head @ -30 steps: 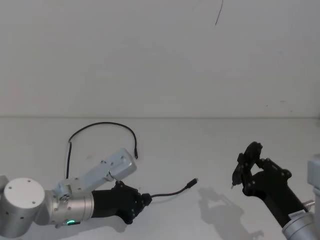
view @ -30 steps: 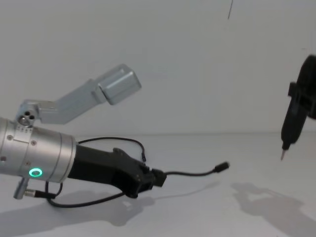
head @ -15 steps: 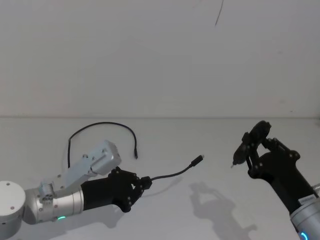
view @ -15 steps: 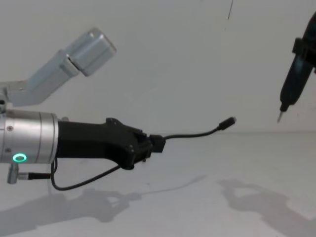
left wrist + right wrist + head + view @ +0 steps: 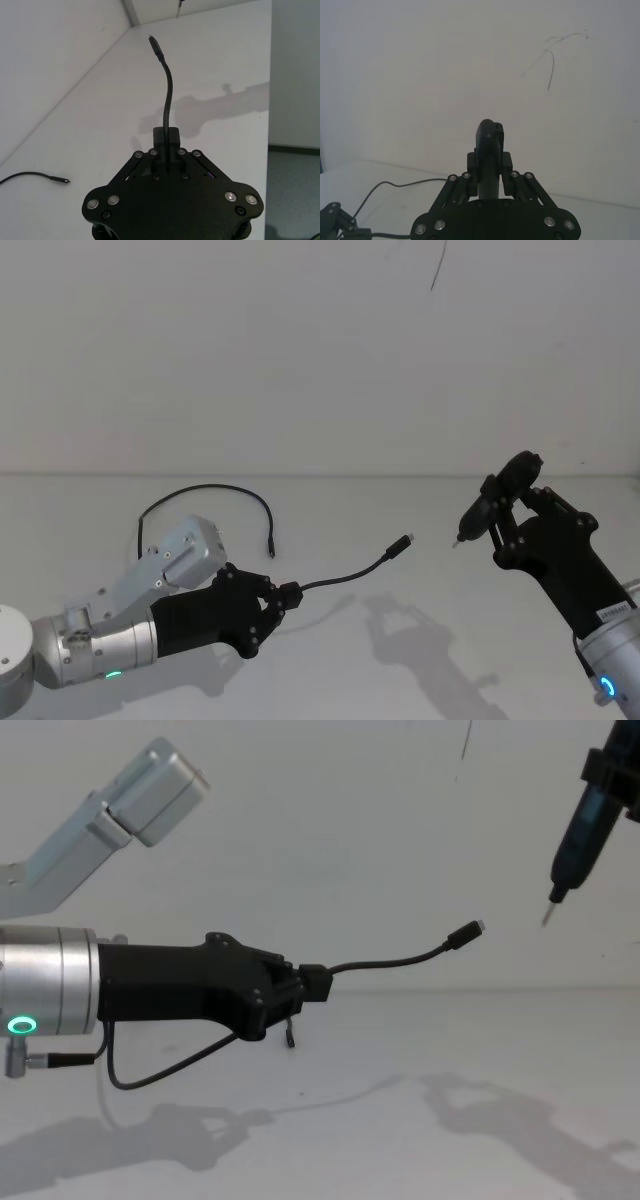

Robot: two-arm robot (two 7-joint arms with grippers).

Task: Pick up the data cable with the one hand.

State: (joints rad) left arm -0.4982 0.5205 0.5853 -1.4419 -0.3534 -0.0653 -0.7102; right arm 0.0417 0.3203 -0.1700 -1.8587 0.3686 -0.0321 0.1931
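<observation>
The data cable (image 5: 340,578) is a thin black cord. My left gripper (image 5: 283,597), black on a silver cylinder with a green ring, is shut on it just behind one plug. From the jaws a short stretch rises free in the air to the plug tip (image 5: 468,932). The remaining cord loops back over the table (image 5: 200,489), and its other plug (image 5: 61,180) lies flat. The left wrist view has the cord (image 5: 167,85) standing straight out of the gripper (image 5: 166,150). My right gripper (image 5: 508,522) is raised at the right, shut on a slim black tool (image 5: 580,820) with a pointed metal tip.
A white table (image 5: 420,660) runs back to a plain white wall with a thin dark mark (image 5: 438,265) high up. Arm shadows fall on the table (image 5: 480,1105) between the two arms.
My left gripper has lifted the cable end off the table and its free plug has risen toward the right. The right gripper with the tool has moved up and slightly left.
</observation>
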